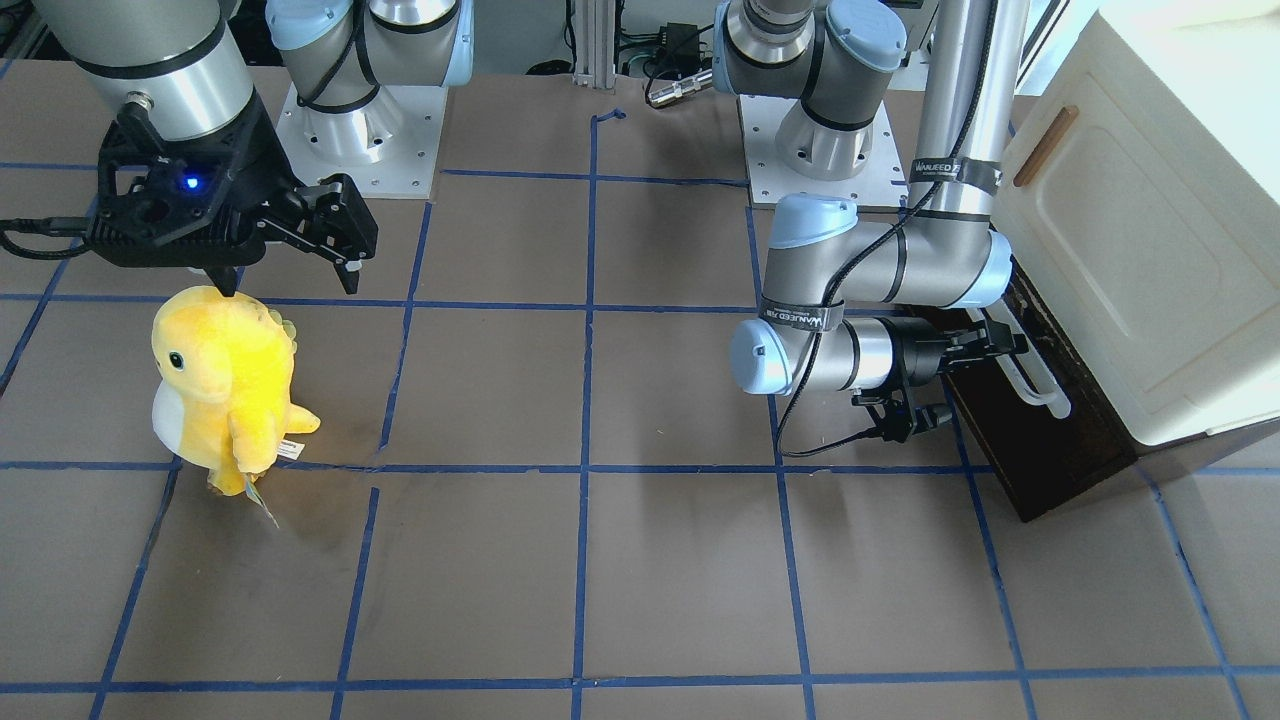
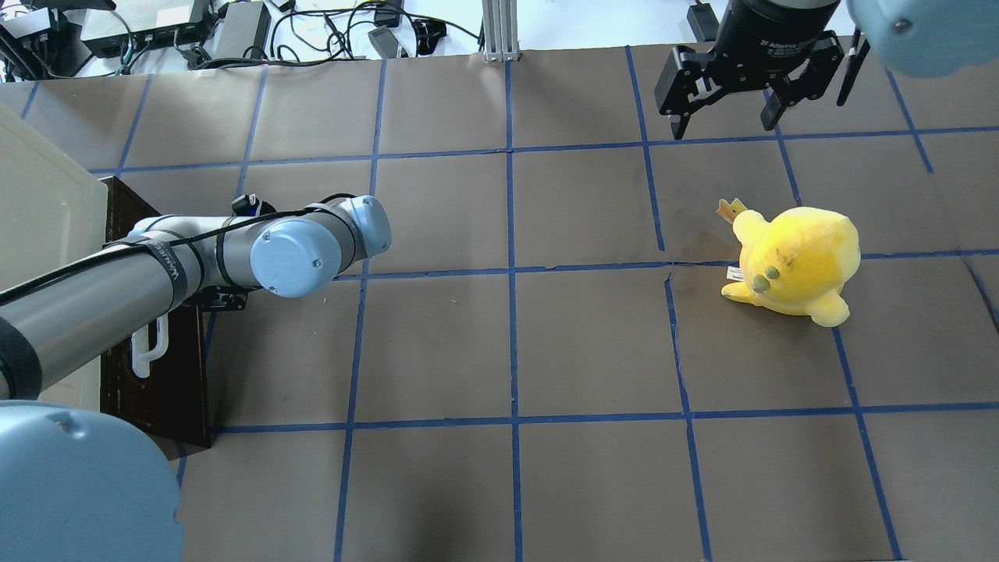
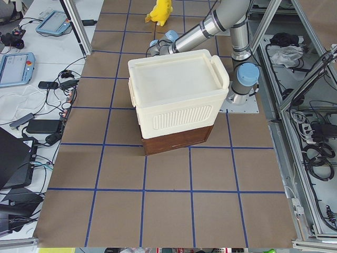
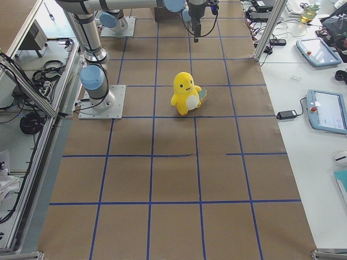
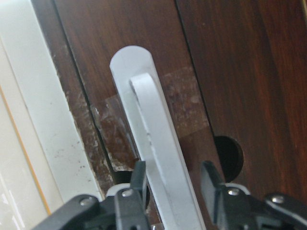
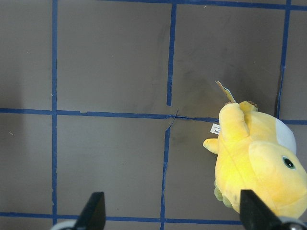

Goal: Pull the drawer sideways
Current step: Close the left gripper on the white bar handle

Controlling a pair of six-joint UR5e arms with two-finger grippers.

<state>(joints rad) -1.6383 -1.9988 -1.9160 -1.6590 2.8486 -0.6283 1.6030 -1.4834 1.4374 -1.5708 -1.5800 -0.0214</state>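
The dark brown drawer (image 1: 1045, 440) sits under a cream cabinet (image 1: 1150, 250) at the table's left end. It also shows in the overhead view (image 2: 168, 382). Its white loop handle (image 1: 1042, 388) runs along the front. In the left wrist view the handle (image 5: 148, 120) passes between my left gripper's fingers (image 5: 139, 184), which have closed in on it from both sides. My left gripper (image 1: 1000, 345) reaches sideways to the drawer front. My right gripper (image 1: 290, 285) hangs open and empty above the table, far from the drawer.
A yellow plush toy (image 1: 225, 380) stands under my right gripper, and shows in the right wrist view (image 6: 254, 163). The cabinet door has a small brown wooden handle (image 1: 1045, 145). Brown table surface with blue tape lines (image 2: 511, 269) lies between the arms.
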